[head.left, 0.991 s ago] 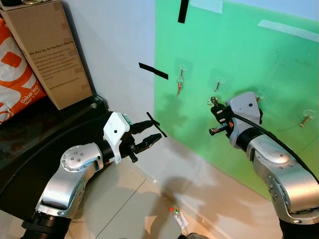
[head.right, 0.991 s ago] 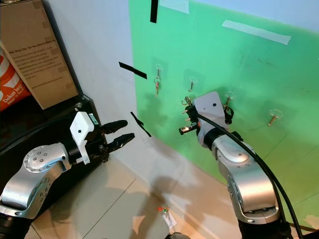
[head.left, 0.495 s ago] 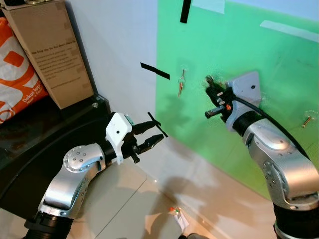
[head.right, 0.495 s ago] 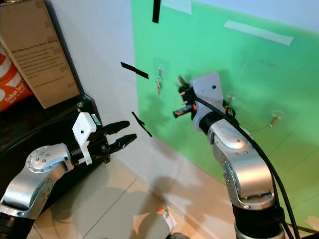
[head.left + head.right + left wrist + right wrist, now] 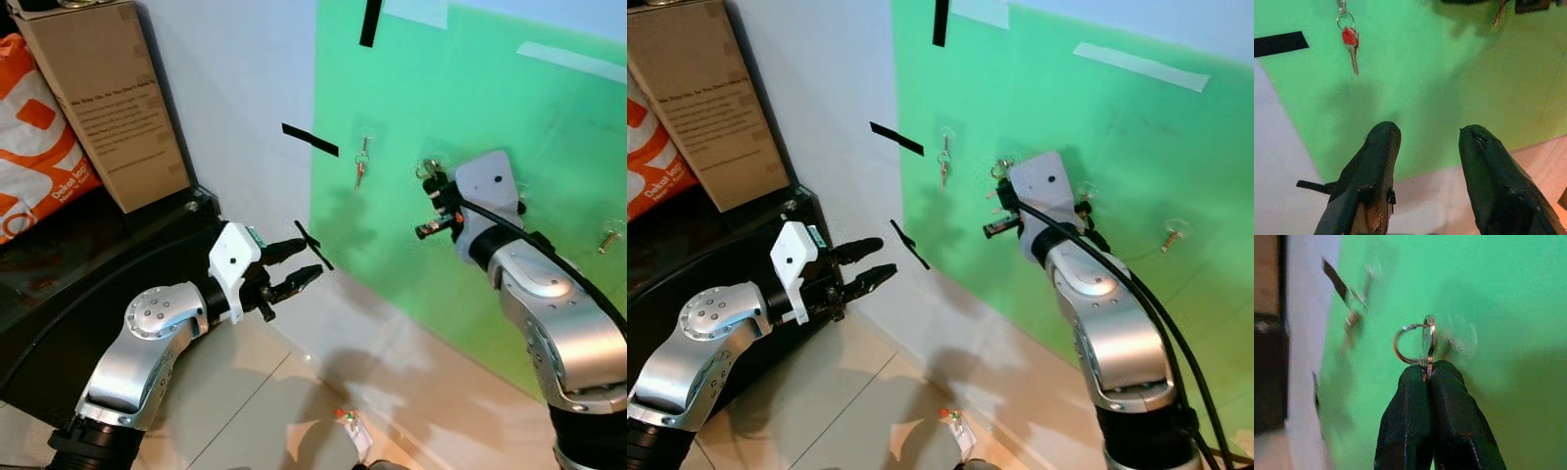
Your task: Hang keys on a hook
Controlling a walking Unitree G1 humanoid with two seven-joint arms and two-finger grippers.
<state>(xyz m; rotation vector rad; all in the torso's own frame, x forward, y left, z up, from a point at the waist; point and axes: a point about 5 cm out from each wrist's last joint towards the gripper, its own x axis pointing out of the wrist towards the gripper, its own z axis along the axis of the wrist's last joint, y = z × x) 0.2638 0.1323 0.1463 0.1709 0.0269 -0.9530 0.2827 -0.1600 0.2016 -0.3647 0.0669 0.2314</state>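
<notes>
Right hand (image 5: 428,182) at the green board (image 5: 549,147)
It pinches the key ring (image 5: 1420,342) beside a hook (image 5: 1462,340); left hand (image 5: 299,264) spread, idle.

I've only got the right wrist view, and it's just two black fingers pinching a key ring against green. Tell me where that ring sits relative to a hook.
Observer: From the head camera, the right gripper holds the key ring up at the green board, right at a clear hook; I cannot tell whether the ring is over it.
Operator: Report which hooks are already taken.
Observer: The hook to the robot's left carries a red-headed key; one far to the right is empty.
Operator: Give me the left arm.
Observer: The left gripper is low, away from the board, fingers open and holding nothing.
</notes>
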